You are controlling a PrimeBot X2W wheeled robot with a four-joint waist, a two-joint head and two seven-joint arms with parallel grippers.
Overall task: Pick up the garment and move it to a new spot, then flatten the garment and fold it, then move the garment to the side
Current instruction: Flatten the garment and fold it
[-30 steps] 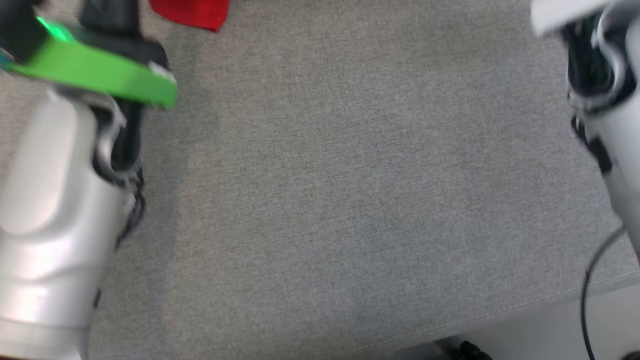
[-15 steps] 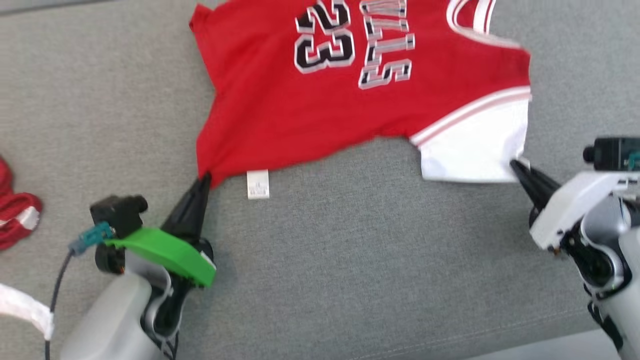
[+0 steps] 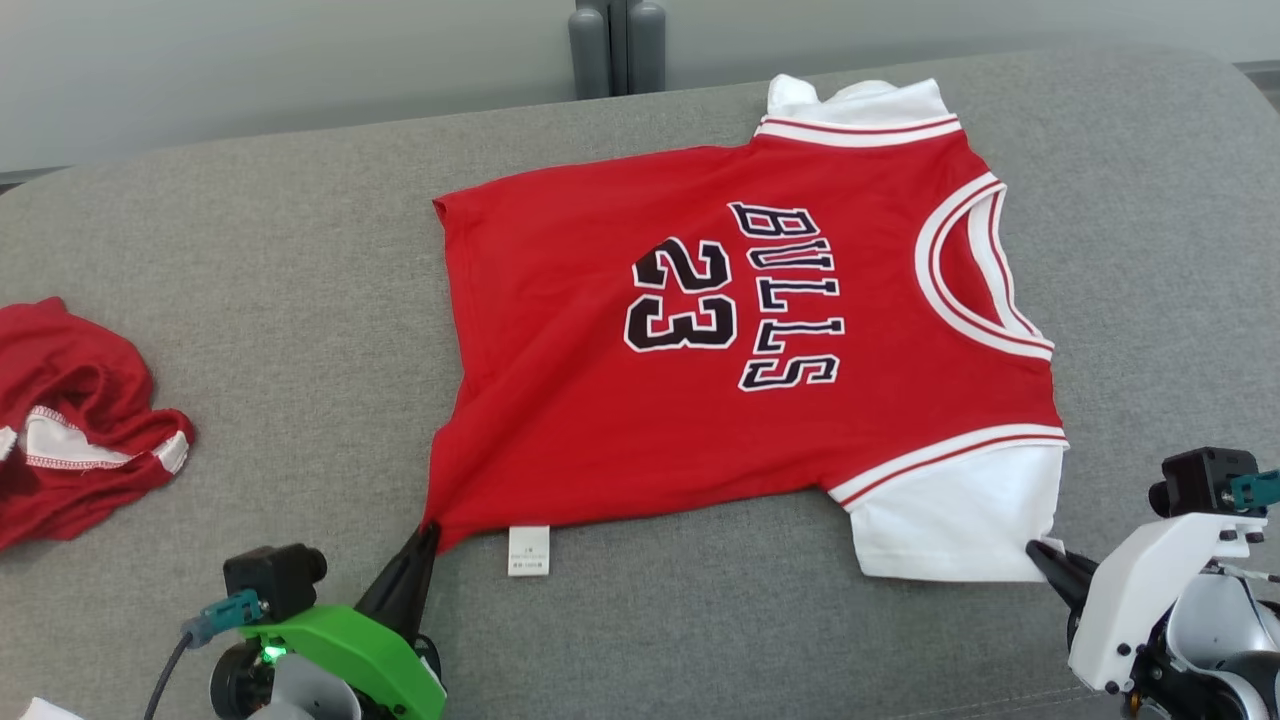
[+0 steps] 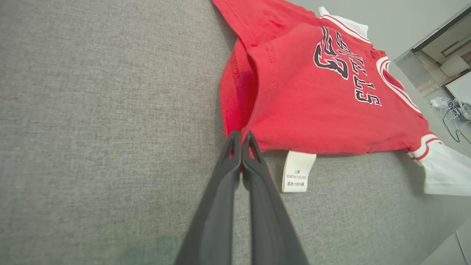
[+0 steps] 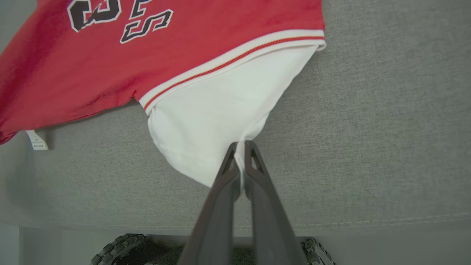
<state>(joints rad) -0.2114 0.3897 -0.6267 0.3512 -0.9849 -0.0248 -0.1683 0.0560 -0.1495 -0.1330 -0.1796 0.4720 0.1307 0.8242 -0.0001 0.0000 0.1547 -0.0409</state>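
Note:
The garment [image 3: 730, 340] is a red jersey with white sleeves, "BULLS 23" in black, lying mostly flat on the grey cushion [image 3: 300, 250]. My left gripper [image 3: 428, 532] is shut on its near hem corner, beside a white care label [image 3: 528, 550]. In the left wrist view the fingers [image 4: 235, 147] pinch the red hem corner [image 4: 235, 110] of the garment. My right gripper [image 3: 1035, 552] is shut on the edge of the near white sleeve [image 3: 950, 520]; in the right wrist view the white cloth [image 5: 220, 117] sits between the fingertips [image 5: 241, 147].
A second crumpled red garment [image 3: 80, 420] lies at the cushion's left edge. Grey posts [image 3: 617, 45] stand behind the cushion against a pale wall. The cushion's front edge [image 5: 331, 222] runs just below my right gripper, with a dark wheel [image 5: 117, 246] under it.
The head view has swung upward, bringing the whole garment into sight. Both grippers stay shut on the same hem corner and sleeve edge as half a second ago.

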